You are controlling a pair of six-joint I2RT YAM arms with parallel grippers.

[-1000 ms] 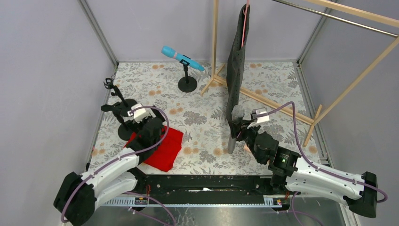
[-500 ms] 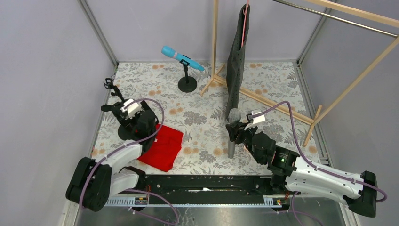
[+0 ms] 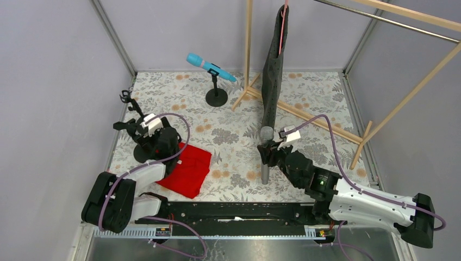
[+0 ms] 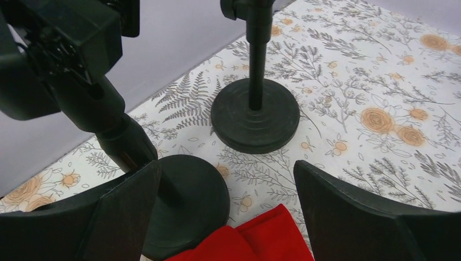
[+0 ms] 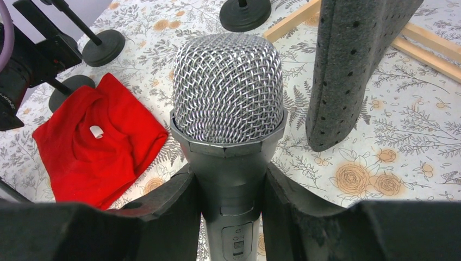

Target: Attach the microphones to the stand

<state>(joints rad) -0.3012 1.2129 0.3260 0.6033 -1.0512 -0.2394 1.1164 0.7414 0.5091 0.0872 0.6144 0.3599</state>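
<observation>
1. Looking down from above, we see the right gripper (image 3: pixel 270 153) clamped on the silver-grey microphone (image 3: pixel 265 166). The microphone stands upright, head up, near the foot of the hanging dark perforated piece (image 3: pixel 273 76).
2. The right wrist view shows the grip closest: both fingers (image 5: pixel 179 209) press the handle just below the mesh head, with the switch facing the camera.
3. Only the left wrist view shows the left gripper (image 4: pixel 225 179) spread wide with nothing between its fingers. It hangs over the edge of the red cloth (image 4: pixel 255 236) and the near stand base (image 4: pixel 187 198). The second stand base (image 4: pixel 255 117) lies just beyond.
4. We count two microphones: the silver-grey one, and the cyan-blue microphone (image 3: pixel 209 66), which sits tilted in the clip of the far stand (image 3: pixel 216 97).
5. We count three black stands, all visible in the right wrist view, one red cloth and one wooden rack (image 3: pixel 248 49).
</observation>
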